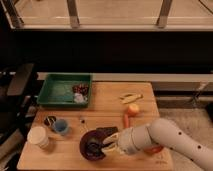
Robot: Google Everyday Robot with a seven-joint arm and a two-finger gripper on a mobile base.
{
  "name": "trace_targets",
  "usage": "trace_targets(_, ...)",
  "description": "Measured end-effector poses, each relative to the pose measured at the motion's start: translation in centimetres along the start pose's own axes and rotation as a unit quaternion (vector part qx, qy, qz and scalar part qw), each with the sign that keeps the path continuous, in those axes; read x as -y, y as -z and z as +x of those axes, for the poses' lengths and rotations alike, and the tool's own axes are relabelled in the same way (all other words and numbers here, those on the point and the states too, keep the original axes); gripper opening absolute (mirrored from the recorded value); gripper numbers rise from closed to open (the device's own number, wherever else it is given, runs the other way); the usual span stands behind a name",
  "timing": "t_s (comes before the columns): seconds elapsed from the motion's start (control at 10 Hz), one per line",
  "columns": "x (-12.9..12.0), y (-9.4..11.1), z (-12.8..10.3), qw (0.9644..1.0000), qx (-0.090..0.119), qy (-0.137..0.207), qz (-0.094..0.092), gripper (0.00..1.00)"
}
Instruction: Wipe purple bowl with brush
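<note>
The purple bowl [94,146] sits near the front edge of the wooden table [105,107], left of centre. My gripper [111,142] reaches into it from the right, over its right rim, at the end of the pale arm [160,140]. It is shut on the brush [104,133], a dark piece that runs from the fingertips into the bowl. The brush's lower end is hidden inside the bowl.
A green tray [62,90] with small items stands at the back left. A blue cup [61,126] and a white cup [38,136] stand left of the bowl. A banana [131,97], a yellow fruit [133,109] and a carrot [126,120] lie right of centre. An orange bowl [154,149] peeks from under the arm.
</note>
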Motion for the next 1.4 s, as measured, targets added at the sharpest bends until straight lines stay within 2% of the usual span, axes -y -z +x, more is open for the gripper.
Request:
trace_targets(0.4, 0.3, 1.7, -0.2, 0.9996, -0.019, -0.002, 0.019, 0.00)
trace_targets(0.6, 1.6, 2.2, -0.4, 0.9994, -0.025, 0.000, 0.022, 0.00)
trace_targets(0.8, 2.8, 1.8, -0.5, 0.9996, -0.026, 0.007, 0.013, 0.00)
trace_targets(1.0, 3.7, 0.8, -0.5, 0.9997, -0.018, 0.015, -0.002, 0.00)
trace_targets(1.2, 3.5, 0.1, -0.2, 0.9998, -0.010, 0.014, -0.012, 0.00)
trace_targets(1.4, 2.3, -0.3, 0.0, 0.9998, -0.003, 0.011, -0.015, 0.00)
